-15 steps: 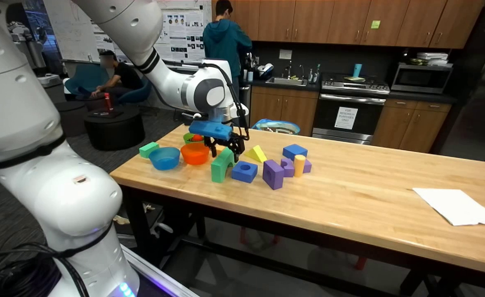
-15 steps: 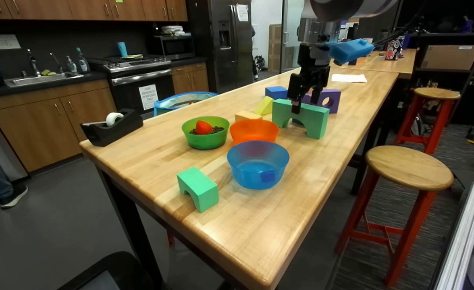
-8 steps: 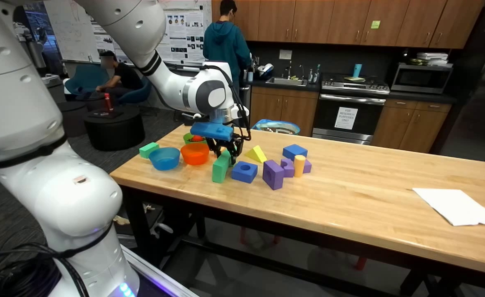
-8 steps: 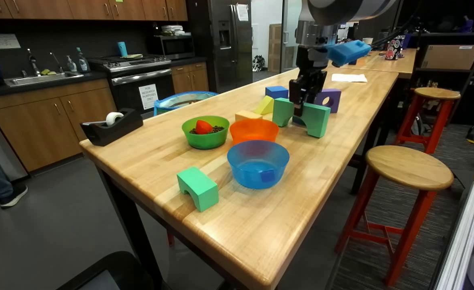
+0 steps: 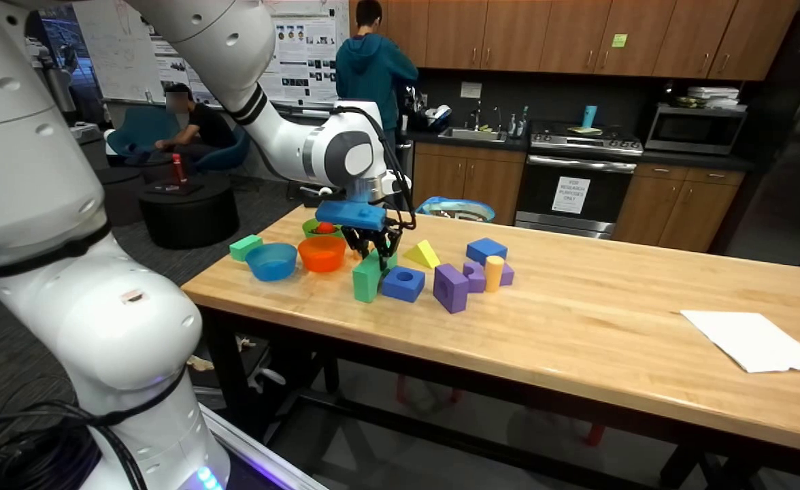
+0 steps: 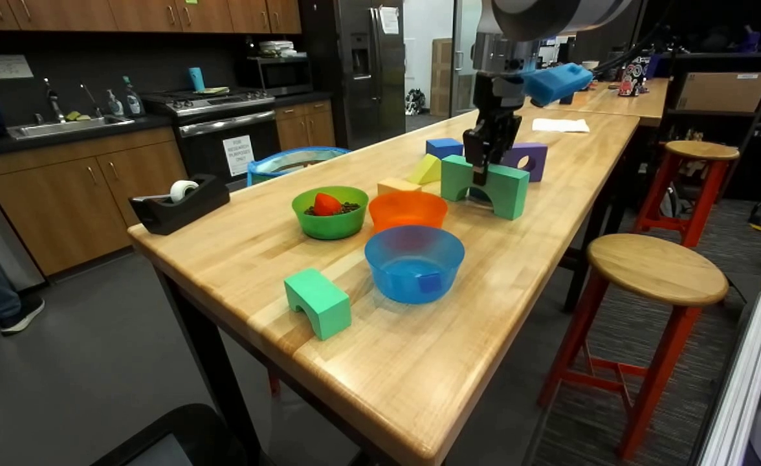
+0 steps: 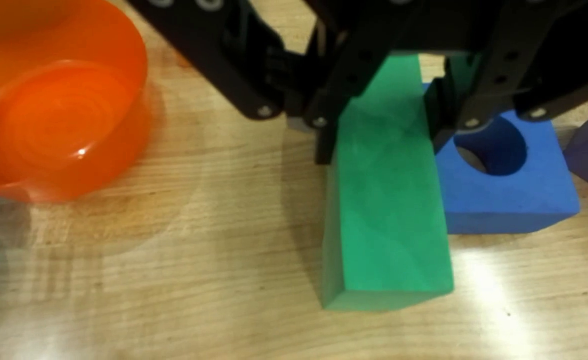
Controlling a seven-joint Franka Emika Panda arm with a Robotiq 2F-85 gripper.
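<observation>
Far left in an exterior view: small green bridge block [image 5: 247, 247], resting on the table [image 5: 611, 306] of pale laminated wood, glossy. Next, blue bowl [image 5: 265, 267], thin translucent plastic, round, flared; orange bowl [image 5: 322, 256], similar form, just beside; behind it, green bowl [image 5: 309, 231] holding a red rounded piece [image 5: 325, 228] and dark pellets [image 6: 351, 208]. Centre: large green arch block [image 5: 366, 284], matte and foam-like, square-edged, with a curved opening below — directly beneath the black pincer [image 7: 381, 132] and between its jaws. Pincer clamped on this block near mid-span, one jaw against each long face; the block's long axis runs square across the closing direction, and its two legs appear to stand on the table. Only one arm [image 5: 284, 146] present, above the block. Right of the arch, blue rectangular block [image 5: 400, 291] with a round through-hole, just beside — touching or not cannot be told. Behind that, yellow wedge [image 5: 424, 255], triangular, smooth-faced, apparently of the same foam-like stuff. Further right: purple block [image 5: 456, 289] with a round hole, stood on edge; notched purple block [image 5: 473, 278], partly hidden by an upright tan cylinder [image 5: 494, 274]; plain blue block [image 5: 486, 250] behind these. Far right, well apart: white sheet [image 5: 754, 338], thin, flat, paper-like, one edge ragged.
</observation>
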